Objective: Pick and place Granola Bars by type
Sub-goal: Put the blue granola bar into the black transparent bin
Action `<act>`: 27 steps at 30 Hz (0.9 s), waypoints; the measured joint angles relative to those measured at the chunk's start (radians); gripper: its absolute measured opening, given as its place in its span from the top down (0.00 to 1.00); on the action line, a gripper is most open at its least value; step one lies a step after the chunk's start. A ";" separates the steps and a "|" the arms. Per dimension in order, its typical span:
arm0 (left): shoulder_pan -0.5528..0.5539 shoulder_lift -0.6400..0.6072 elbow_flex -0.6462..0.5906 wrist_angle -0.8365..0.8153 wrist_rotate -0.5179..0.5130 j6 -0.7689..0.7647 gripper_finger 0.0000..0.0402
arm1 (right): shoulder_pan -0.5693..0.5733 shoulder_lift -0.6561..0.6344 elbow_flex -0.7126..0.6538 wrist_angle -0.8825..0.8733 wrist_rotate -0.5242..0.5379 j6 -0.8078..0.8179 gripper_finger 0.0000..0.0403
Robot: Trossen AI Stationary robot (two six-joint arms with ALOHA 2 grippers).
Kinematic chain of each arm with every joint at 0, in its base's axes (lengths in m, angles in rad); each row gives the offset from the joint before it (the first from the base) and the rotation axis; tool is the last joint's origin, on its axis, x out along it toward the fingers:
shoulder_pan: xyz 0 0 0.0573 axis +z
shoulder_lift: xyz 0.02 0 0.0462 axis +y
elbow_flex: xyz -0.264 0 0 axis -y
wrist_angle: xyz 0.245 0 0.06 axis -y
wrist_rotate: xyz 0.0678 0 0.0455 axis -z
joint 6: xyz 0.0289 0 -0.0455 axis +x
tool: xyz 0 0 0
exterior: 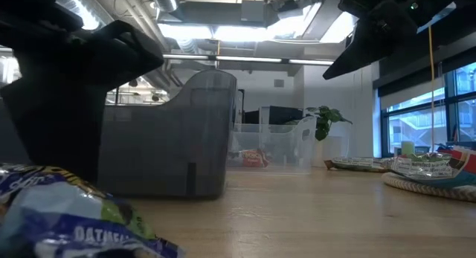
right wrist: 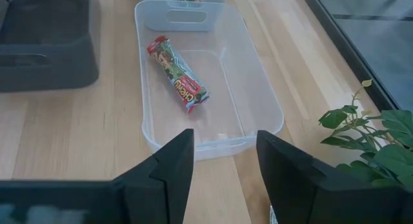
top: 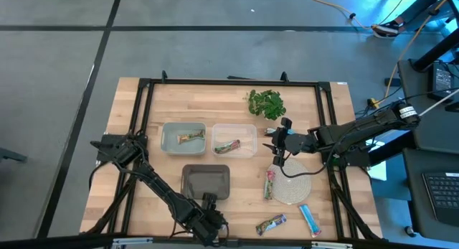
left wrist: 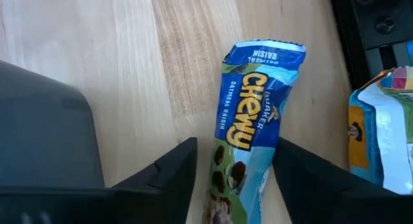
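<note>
A blue granola bar point(left wrist: 248, 130) lies flat on the wood near the table's front edge. My left gripper point(left wrist: 235, 179) is open and points steeply down over it, one finger on each side of its near half; in the high view the gripper point(top: 209, 222) hides the bar. My right gripper point(top: 278, 147) hangs open over the table between the clear bin and the woven mat, with nothing between its fingers. Other bars: a red-green one point(right wrist: 177, 72) in the clear bin point(right wrist: 258, 75), one point(top: 189, 137) in the pale green bin point(top: 172, 138), one point(top: 270, 183) by the mat, and two point(top: 271, 224) point(top: 310, 219) at the front right. My left gripper stands astride the blue bar, its fingers across the bar's width and coming from above. One finger point(left wrist: 303, 179) lies against the bar's long edge point(left wrist: 271, 161); whether it touches, I cannot tell. Bare wood shows between the other finger point(left wrist: 174, 175) and the bar.
A dark grey bin point(top: 206, 181) stands just beyond my left gripper. The round woven mat point(top: 295, 186) and the leafy bunch point(top: 267, 103) are on the right half. Another wrapper point(left wrist: 381, 133) lies close beside the blue bar. A black frame point(top: 143, 98) rims the table.
</note>
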 joint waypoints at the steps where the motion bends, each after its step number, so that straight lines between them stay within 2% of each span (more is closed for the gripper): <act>1: 0.000 0.000 0.000 -0.001 0.002 0.000 0.56 | 0.000 0.000 0.000 0.000 0.000 0.000 0.57; 14: 0.001 -0.007 0.000 -0.018 0.000 0.001 0.81 | 0.000 0.000 0.000 0.000 0.000 0.000 0.57; 22: 0.000 -0.034 0.069 -0.074 0.000 0.001 0.85 | 0.000 0.001 0.000 -0.004 0.000 -0.003 0.57; 27: 0.001 -0.038 0.175 -0.228 -0.009 0.001 0.85 | 0.000 0.001 0.000 -0.004 0.000 -0.003 0.57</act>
